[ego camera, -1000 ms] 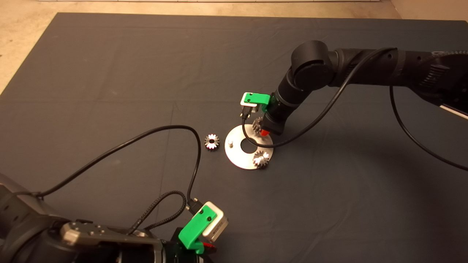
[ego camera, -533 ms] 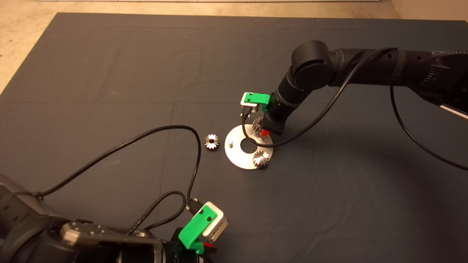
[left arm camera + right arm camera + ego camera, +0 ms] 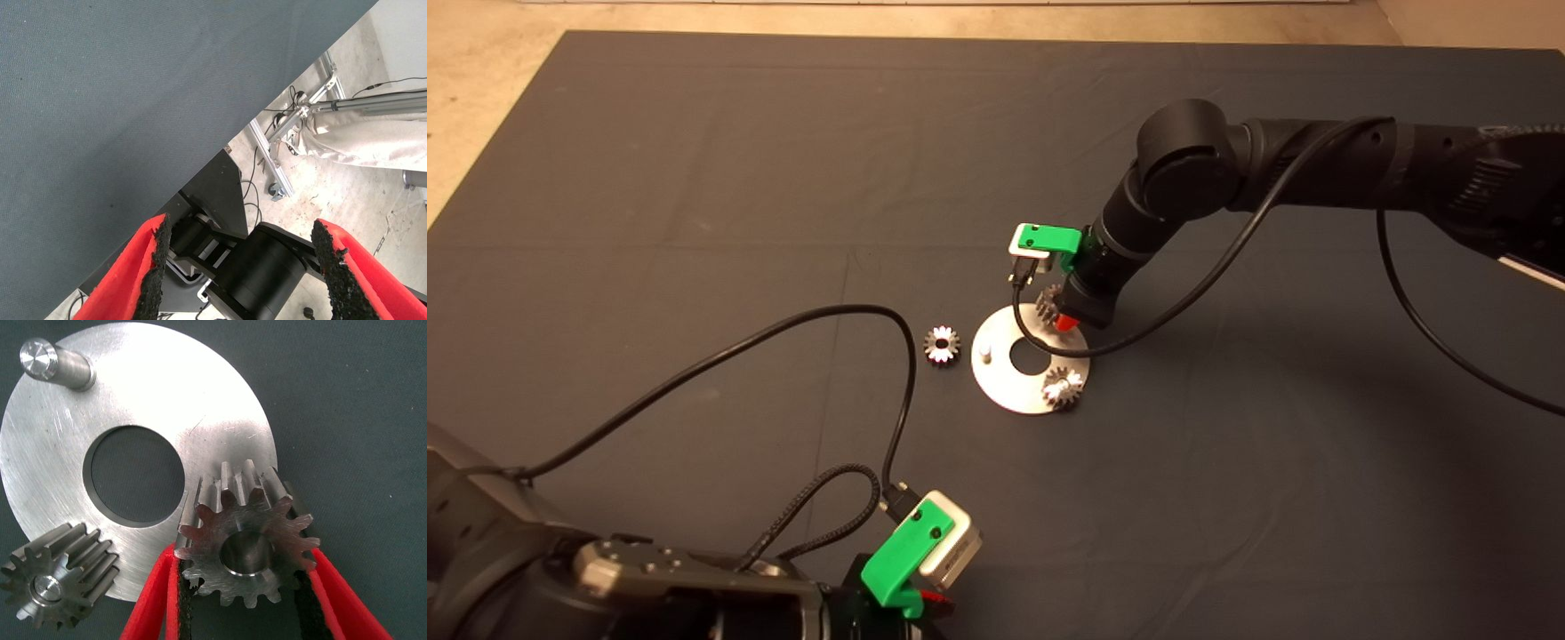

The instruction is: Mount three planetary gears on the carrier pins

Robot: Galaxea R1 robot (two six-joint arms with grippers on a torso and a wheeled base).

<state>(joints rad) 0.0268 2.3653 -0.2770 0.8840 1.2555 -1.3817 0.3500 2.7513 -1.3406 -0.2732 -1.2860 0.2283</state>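
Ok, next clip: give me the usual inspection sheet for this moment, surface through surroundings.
Surface: dark mat, smooth, a few faint creases.
Job's things: silver disc lies flat; seated gear on one pin; bare pin upright; loose gear on the mat beside the disc; held gear at the disc's far edge, its pin hidden.
Clutter: nothing seen.
Grippers: right gripper shut on the held gear; left gripper open, parked at the mat's near edge.
Cables: black cable loops across the mat near the loose gear; another hangs from the right arm.
Surroundings: pale floor; the left wrist view shows metal framing.
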